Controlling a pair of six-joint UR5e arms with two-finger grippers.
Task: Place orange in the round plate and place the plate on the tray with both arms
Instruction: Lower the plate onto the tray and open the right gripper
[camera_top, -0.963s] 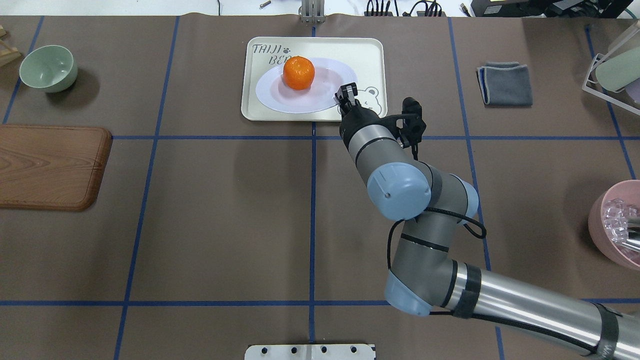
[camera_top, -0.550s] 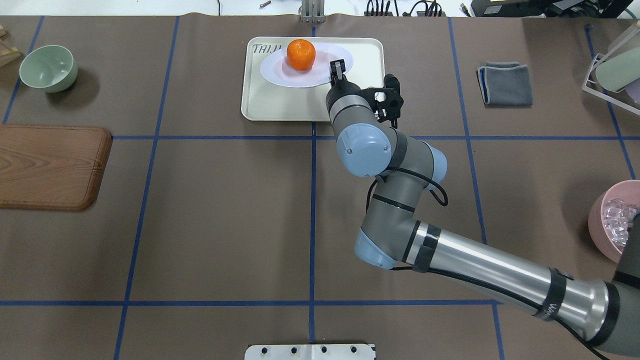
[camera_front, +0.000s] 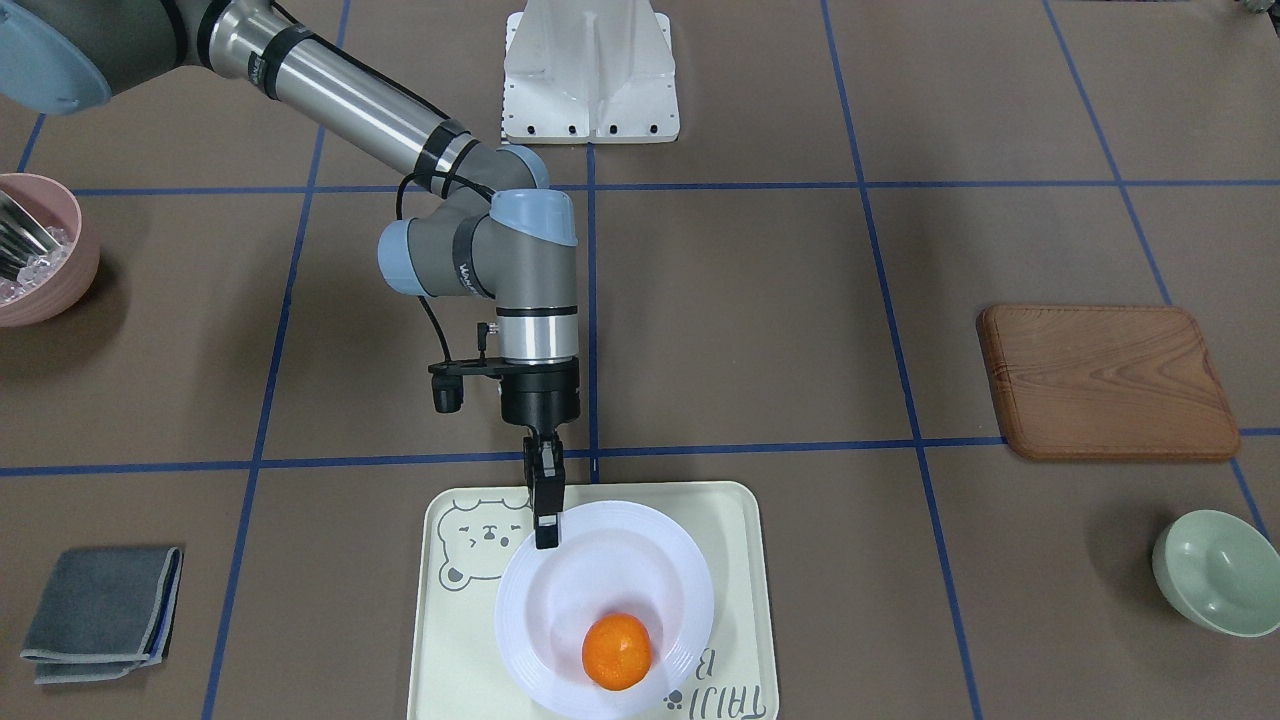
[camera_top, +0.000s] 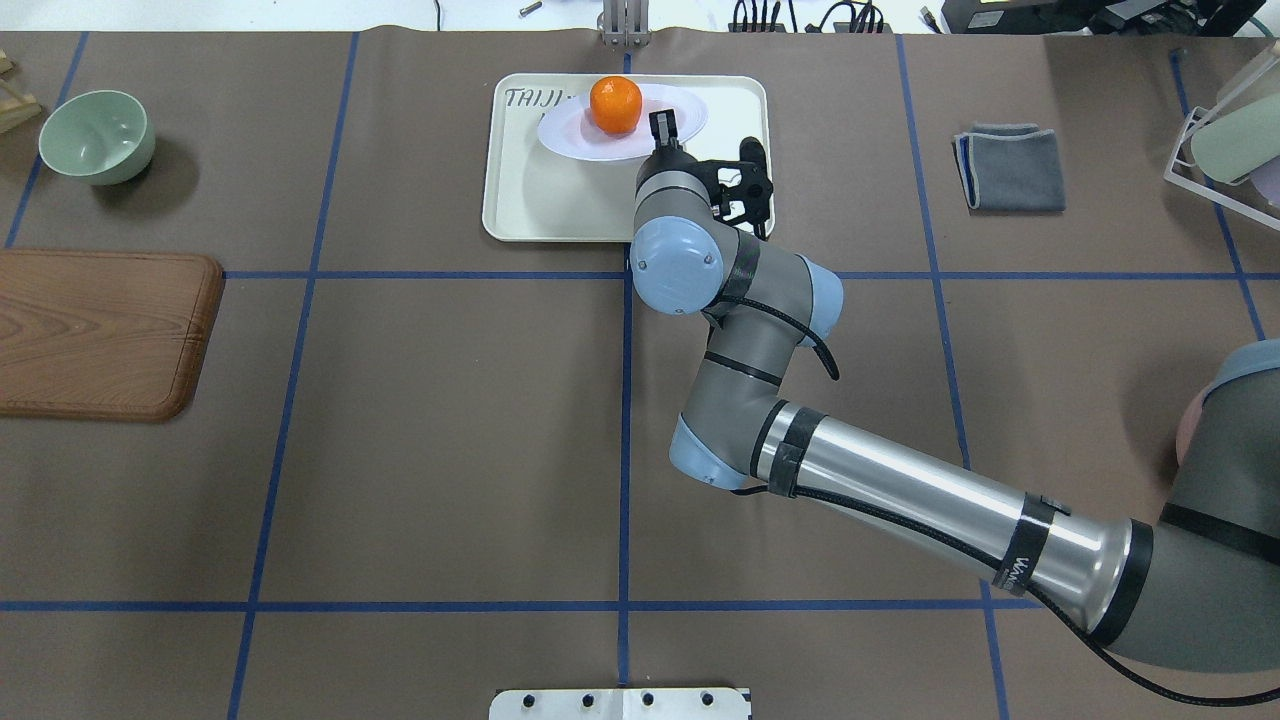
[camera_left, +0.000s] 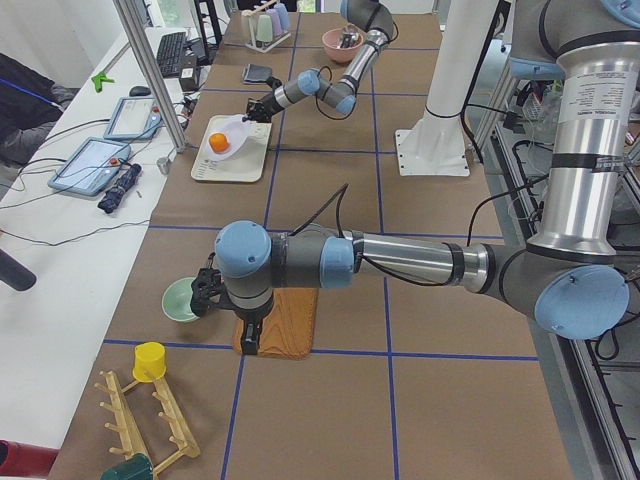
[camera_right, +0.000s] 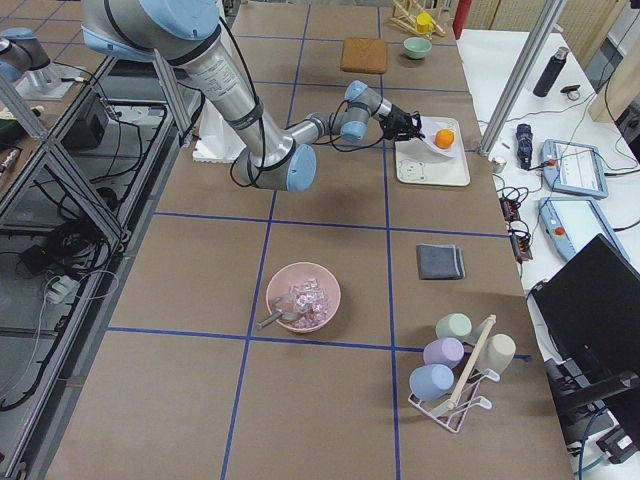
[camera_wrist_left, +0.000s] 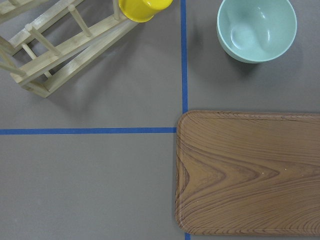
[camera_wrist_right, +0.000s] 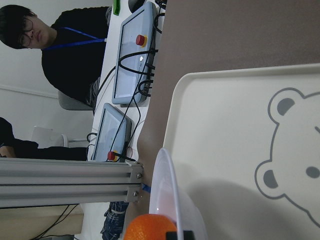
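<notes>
Brown table (camera_front: 800, 300), right jaws clamped on round plate (camera_front: 688, 572) rim above tray (camera_front: 440, 640), orange (camera_front: 617, 651) at opposite side, left jaws unclear

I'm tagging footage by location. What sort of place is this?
Probably a robotics lab workstation, not a kitchen: two robot arms work over a table marked with a blue tape grid, the right claw gripping the round plate. Control tablets with red stop buttons lie alongside, and a person is nearby.

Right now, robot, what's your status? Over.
Right fingers shut on plate rim, plate tilted over tray. Orange in plate. Left fingers by board, open or shut unclear. Nothing seen in the way.
</notes>
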